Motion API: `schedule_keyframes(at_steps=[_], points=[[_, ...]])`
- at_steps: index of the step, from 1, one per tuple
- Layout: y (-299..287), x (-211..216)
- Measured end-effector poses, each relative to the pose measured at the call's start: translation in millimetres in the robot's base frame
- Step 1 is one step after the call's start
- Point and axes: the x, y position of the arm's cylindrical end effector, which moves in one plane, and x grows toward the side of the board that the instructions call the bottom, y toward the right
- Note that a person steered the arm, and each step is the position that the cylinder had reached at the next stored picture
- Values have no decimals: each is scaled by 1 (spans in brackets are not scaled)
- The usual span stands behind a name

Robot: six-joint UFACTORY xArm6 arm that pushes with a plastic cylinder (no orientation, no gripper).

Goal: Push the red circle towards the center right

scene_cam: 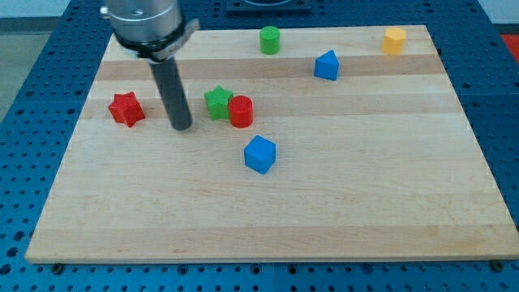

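Observation:
The red circle [241, 111] stands left of the board's middle, touching the green star [217, 102] on its left. My tip [181, 126] rests on the board to the left of both, a short gap from the green star. The red star [126, 109] lies further left of my tip.
A blue cube [260, 154] lies just below and right of the red circle. A green cylinder [269, 39] stands at the top middle, a blue block [326, 65] to its right, a yellow block [394, 40] at the top right. The wooden board [365, 203] ends on all sides.

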Motion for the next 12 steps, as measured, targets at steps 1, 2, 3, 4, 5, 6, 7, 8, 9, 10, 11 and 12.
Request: schedule_keyframes(at_steps=[1,2,3,4,5,6,7,8,9,10,11,12], points=[[23,-5],[49,-13],[81,-16],[115,-18],[152,-24],[173,-35],[189,-44],[212,-50],[232,-66],[255,-73],[289,-73],[321,-73]])
